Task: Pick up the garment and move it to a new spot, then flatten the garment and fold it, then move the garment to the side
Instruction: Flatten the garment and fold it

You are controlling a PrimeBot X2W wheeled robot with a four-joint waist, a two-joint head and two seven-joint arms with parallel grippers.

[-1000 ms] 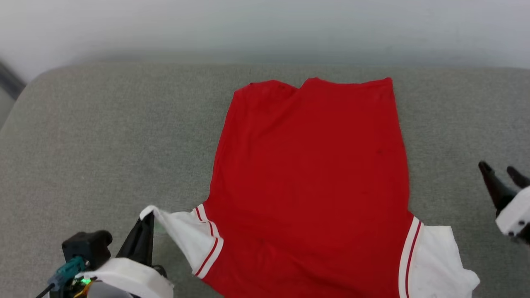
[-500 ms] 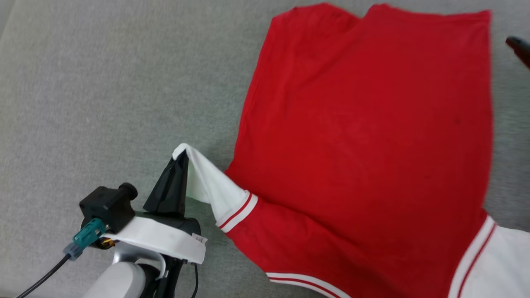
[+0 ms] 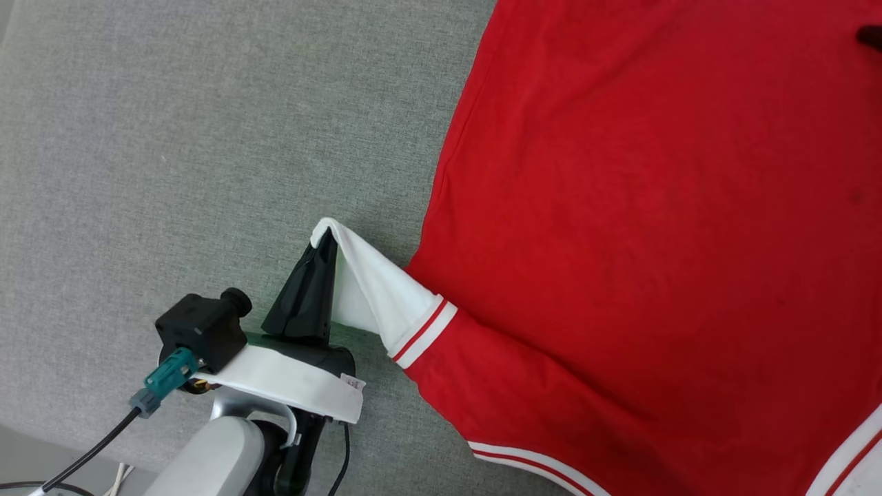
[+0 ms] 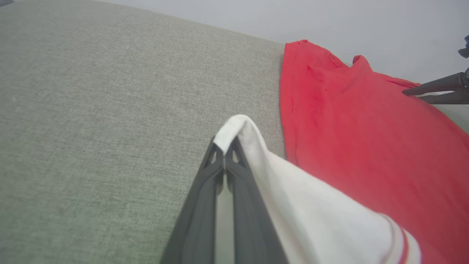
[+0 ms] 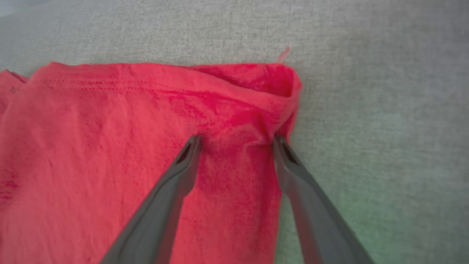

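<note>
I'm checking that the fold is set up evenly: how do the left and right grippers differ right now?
The left gripper is shut, while the right gripper is open with its fingers spread. The left gripper pinches the edge of the white sleeve, tented up off the grey surface. The right gripper grips nothing and is poised over a red hem corner. Both are at the same garment.

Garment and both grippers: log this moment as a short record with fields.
surface: grey fabric
garment: red, body spread flat on the surface
sleeve: white, pinched at its edge and lifted into a peak
left gripper: shut on the sleeve edge
right gripper: open, tips over the garment's hem corner
fold: not yet begun
</note>
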